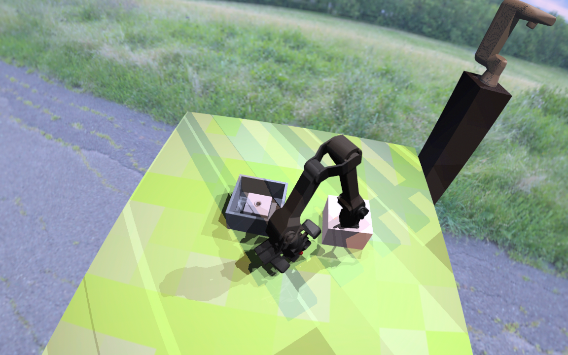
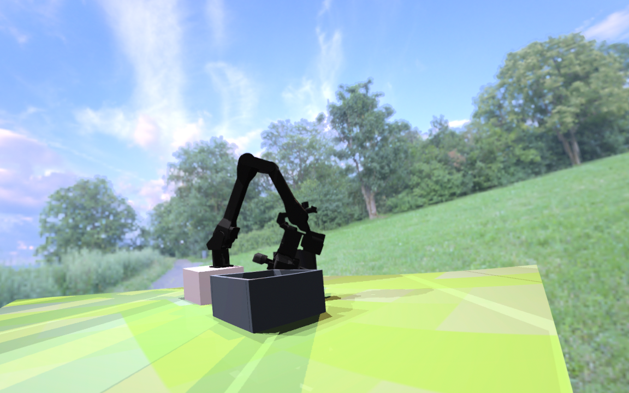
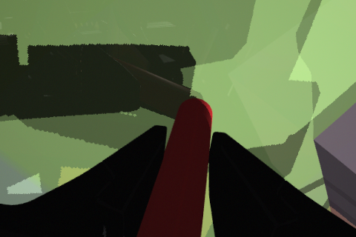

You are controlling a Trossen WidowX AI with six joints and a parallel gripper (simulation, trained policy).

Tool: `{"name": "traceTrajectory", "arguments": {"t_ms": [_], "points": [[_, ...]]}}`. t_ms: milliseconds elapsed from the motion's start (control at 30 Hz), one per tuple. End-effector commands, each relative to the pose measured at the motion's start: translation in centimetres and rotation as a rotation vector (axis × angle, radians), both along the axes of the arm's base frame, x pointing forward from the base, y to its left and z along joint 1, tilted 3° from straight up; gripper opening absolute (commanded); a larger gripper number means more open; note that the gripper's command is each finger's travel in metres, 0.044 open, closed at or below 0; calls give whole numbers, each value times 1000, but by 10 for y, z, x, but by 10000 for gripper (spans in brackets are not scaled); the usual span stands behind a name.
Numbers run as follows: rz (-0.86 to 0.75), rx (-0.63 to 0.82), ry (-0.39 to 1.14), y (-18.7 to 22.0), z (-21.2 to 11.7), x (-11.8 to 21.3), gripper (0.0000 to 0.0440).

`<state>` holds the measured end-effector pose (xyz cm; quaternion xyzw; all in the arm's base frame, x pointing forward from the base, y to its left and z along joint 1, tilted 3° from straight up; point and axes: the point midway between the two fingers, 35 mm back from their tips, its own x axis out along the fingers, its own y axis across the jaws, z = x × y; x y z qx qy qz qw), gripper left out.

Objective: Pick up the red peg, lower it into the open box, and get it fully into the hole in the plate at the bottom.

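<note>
My gripper [image 3: 188,141] is shut on the red peg [image 3: 182,185] [image 1: 301,253], whose shaft runs between the two black fingers in the wrist view. The peg's far end shows beyond the fingertips, close to a dark shadow on the table; I cannot tell whether it touches the table. In the top view only a small red bit shows under the hand. The open grey box [image 1: 246,224] [image 2: 285,300] stands beside the hand, with the pale plate [image 1: 251,210] and its round hole at the bottom. In the exterior view the box hides the fingers and peg.
The arm's pale base block [image 1: 343,239] [image 2: 196,287] stands on the patterned table [image 1: 215,326] near the box, on the other side of the hand. It also shows at the wrist view's right edge. A brown arm on a dark column [image 1: 462,123] stands beyond the table.
</note>
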<state>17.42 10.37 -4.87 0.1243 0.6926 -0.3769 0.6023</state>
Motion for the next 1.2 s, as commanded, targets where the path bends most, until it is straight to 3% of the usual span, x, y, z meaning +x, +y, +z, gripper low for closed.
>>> {"name": "traceTrajectory", "arguments": {"t_ms": [0, 67, 1167], "points": [[15, -19, 15, -6, -2, -4, 17], [26, -27, 0, -7, 2, 0, 0], [-19, -77, -198, -35, 114, 68, 0]]}}
